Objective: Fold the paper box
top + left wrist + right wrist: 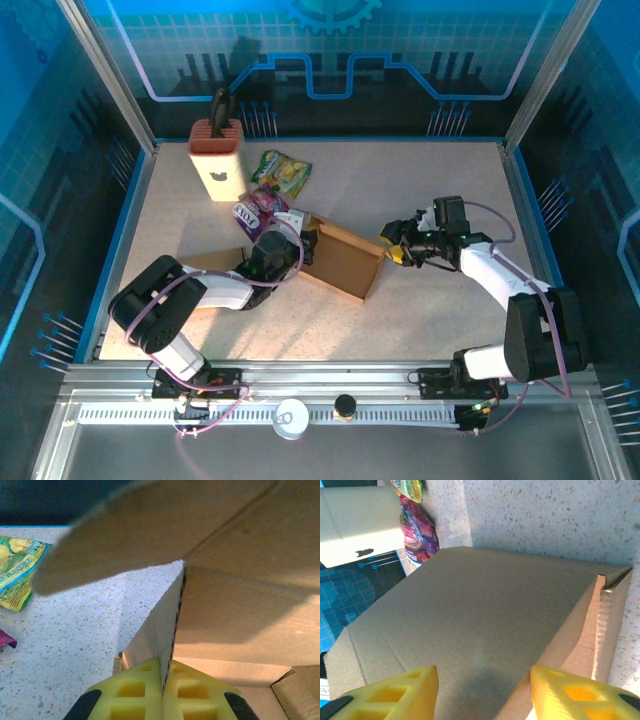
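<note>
- Roughly in the middle of the table (430, 190) sits the paper box (345, 262), a brown cardboard tray partly raised. Its open side faces up and one long wall runs slantwise towards the near edge.
- At the box's left end, the left gripper (303, 232) reaches in from the near-left corner of the table.
- From the left wrist, the left gripper (163, 680) has its yellow pads (132, 695) pressed together on the thin upright edge of a cardboard wall. It is pinching the paper box (240, 620), and a broad flap arches overhead.
- On the box's right end, the right gripper (392, 248) comes in from the right edge of the table.
- Seen from the right wrist, the right gripper (482, 680) has its jaws spread, one yellow finger (395, 695) on each side of a wide brown panel of the box (480, 610). Whether either pad touches the cardboard, I cannot tell.
- Near the far-left corner stands a cream block holder (217, 160) with a reddish top and a dark handle sticking out.
- Just right of it lies a green and yellow snack bag (282, 172).
- Between that bag and the box lies a purple packet (255, 207), close to the box's far-left corner.
</note>
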Robot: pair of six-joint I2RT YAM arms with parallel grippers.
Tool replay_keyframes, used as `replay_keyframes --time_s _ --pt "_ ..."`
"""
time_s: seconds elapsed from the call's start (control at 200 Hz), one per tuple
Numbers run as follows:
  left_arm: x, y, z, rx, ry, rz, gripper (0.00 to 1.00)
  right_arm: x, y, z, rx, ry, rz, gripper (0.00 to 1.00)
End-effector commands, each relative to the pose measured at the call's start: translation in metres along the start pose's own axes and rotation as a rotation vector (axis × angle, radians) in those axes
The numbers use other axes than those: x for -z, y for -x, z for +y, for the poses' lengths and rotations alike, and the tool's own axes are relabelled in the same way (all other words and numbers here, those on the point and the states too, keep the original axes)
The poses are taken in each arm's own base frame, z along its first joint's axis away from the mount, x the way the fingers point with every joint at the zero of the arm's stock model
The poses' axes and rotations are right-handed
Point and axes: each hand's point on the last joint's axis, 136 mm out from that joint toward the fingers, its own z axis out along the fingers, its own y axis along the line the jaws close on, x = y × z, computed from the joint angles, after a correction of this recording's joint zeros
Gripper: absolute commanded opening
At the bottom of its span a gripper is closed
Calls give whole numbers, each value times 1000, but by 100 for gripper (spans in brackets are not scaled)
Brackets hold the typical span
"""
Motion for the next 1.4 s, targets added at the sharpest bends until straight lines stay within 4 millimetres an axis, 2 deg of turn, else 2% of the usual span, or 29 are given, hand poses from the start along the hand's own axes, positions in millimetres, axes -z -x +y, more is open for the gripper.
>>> replay_keyframes --time_s 0.0,0.425,0.62,0.94,1.16,1.396 --pt "4 -3 -17 46 -94 -10 1 -7 -8 6 27 22 23 50" --pt "23 -37 -7 134 -99 25 8 -8 -22 -10 207 -136 -86 43" --pt "29 -45 -6 183 -101 37 10 -8 -23 -23 239 -172 -119 40" --pt "38 -54 -5 255 -97 94 28 -11 -26 -32 251 -187 -138 36" --pt "49 -60 -3 324 -72 146 51 -11 -25 -37 249 -208 -151 35" --pt "66 -69 -6 403 -51 272 62 -11 -23 -38 248 -219 -164 35"
